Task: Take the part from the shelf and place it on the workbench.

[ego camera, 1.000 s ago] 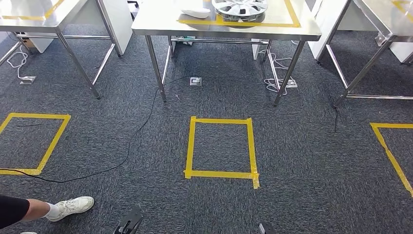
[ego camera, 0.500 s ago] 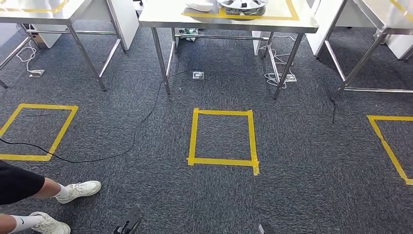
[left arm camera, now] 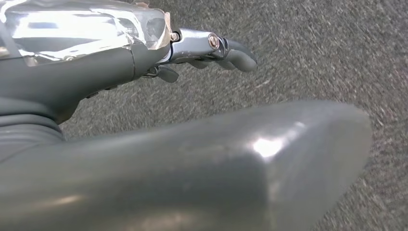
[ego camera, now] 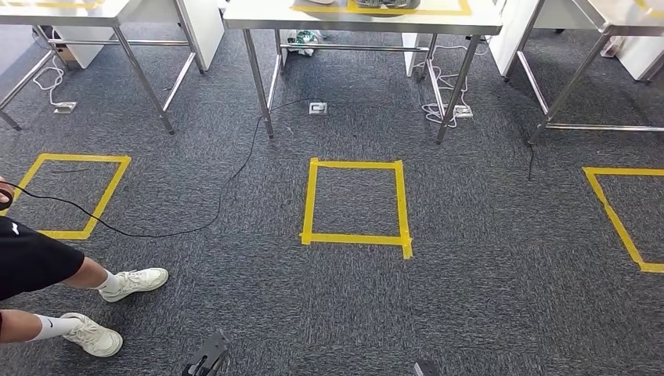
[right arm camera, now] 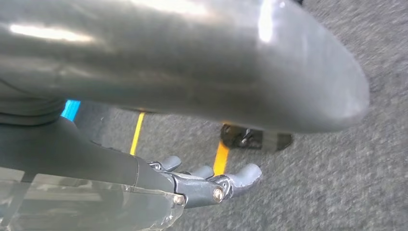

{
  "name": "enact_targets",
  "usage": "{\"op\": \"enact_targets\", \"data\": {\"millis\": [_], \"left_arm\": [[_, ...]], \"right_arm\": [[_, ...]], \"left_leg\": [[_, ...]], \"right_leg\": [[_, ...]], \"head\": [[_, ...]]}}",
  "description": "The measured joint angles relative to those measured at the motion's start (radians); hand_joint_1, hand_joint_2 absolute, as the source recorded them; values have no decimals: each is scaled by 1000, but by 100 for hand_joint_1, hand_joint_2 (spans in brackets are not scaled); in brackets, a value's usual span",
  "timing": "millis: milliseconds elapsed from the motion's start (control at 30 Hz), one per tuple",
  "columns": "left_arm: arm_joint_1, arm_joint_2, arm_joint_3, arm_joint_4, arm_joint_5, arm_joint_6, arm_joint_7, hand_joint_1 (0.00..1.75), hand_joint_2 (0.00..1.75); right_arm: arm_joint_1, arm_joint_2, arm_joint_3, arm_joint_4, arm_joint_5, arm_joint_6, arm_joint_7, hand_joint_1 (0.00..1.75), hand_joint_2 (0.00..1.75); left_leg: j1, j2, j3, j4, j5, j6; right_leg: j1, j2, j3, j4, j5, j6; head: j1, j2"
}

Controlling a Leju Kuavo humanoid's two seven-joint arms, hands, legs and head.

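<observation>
The carpet [ego camera: 470, 298] and taped square [ego camera: 356, 201] are seen farther away than before — camera moved; left hand [left arm camera: 211, 50] and right hand [right arm camera: 207, 183] hang loosely uncurled, nothing held.

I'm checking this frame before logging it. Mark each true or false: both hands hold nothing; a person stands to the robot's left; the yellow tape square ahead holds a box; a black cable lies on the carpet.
1. Both hands hold nothing: true; left hand and right hand hang over carpet.
2. Person at the robot's left: true, white shoes.
3. Tape square holds a box: false; bare carpet inside.
4. Black cable on carpet: true.
</observation>
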State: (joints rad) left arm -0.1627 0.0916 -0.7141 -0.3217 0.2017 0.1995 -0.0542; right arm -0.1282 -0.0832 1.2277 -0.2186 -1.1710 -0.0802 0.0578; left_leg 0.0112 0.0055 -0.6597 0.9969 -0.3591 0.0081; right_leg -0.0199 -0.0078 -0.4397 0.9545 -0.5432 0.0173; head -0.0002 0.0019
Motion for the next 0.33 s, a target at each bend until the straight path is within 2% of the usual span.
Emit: {"op": "enact_targets", "data": {"millis": [33,67,133,167,200,233,267,300,333], "left_arm": [[4,0,0,0,2,0,0,0,0],[7,1,0,1,4,0,0,0,0],[11,1,0,2,6,1,-1,0,0],[13,2,0,3,7,1,-2,0,0],[15,2,1,3,10,2,-3,0,0],[18,2,1,4,12,3,-5,0,0],[20,2,1,4,14,4,-6,0,0],[21,3,2,5,15,5,-8,0,0],[21,3,3,5,15,6,-9,0,0]], "right_arm": [[1,0,0,0,4,1,2,0,0],[2,0,0,0,8,2,3,0,0],[2,0,0,0,13,2,6,0,0],[3,0,0,0,16,2,7,0,0],[3,0,1,0,18,3,10,0,0],[4,0,1,0,20,4,12,0,0],[3,0,1,0,23,5,15,0,0],[3,1,1,0,26,6,17,0,0],[2,1,1,0,27,6,18,0,0]], "left_leg": [[3,-1,-10,25,-27,-6],[5,-2,-26,71,-67,-11],[7,-3,-67,203,-153,-20],[7,-3,-80,256,-172,-22],[7,-2,-76,279,-173,-23],[7,-2,-54,264,-158,-21],[6,2,-11,209,-134,-15],[3,17,39,135,-116,-6],[2,23,67,94,-105,-1]], "right_leg": [[-2,-4,-5,-1,7,-9],[-4,-9,-11,-1,14,-16],[1,-20,-25,0,26,-24],[4,-25,-31,1,30,-25],[6,-32,-36,1,34,-25],[8,-38,-39,2,36,-24],[11,-45,-38,3,38,-23],[12,-52,-37,3,38,-23],[13,-55,-36,3,38,-22]], "head": [[-1,0],[-2,0],[-3,0],[-3,0],[-4,0],[-4,0],[-4,0],[-4,0],[-4,0]]}}
